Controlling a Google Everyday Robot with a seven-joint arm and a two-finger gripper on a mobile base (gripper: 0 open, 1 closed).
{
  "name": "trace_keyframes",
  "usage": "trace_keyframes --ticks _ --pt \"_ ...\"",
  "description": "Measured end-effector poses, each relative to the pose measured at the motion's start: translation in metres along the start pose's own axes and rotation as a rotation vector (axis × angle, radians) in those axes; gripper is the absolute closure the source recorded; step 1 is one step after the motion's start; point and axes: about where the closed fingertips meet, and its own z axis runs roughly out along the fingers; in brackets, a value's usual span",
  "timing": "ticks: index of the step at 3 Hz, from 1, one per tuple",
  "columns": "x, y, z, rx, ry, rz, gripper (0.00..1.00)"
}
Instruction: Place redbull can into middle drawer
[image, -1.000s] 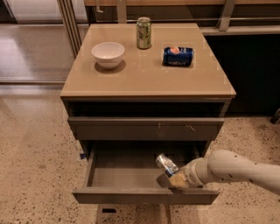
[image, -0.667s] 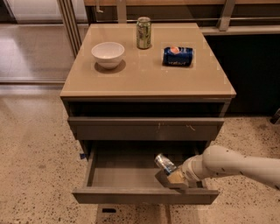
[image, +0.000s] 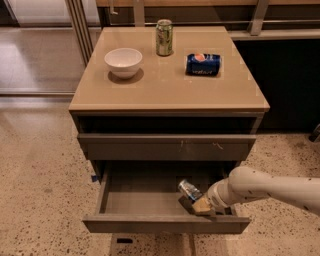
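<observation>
The robot's gripper (image: 196, 204) is reaching inside the open middle drawer (image: 140, 200), its fingers pinching the tilted Red Bull can (image: 189, 189). It has edged slightly leftward, so release looks near.

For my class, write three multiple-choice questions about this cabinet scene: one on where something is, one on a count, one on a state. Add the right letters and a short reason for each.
1. Where is the silver can in relation to the cabinet?
A on top of it
B behind it
C in its open drawer, at the gripper

2. How many cans are on top of the cabinet?
A one
B two
C three

3. How does the blue can sit?
A lying on its side
B upright
C crushed flat

Answers
1 C: the silver can is inside the pulled-out drawer, at its right, at the tip of the gripper.
2 B: only a green can and the blue can are up there.
3 A: its long side rests on the top, while the green can stands upright.
</observation>
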Motion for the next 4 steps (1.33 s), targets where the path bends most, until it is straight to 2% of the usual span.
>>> trace_keyframes --ticks 1,4 --pt "0.0000 0.0000 0.0000 0.000 0.000 0.000 0.82" --pt "0.0000 0.0001 0.0001 0.000 0.000 0.000 0.12"
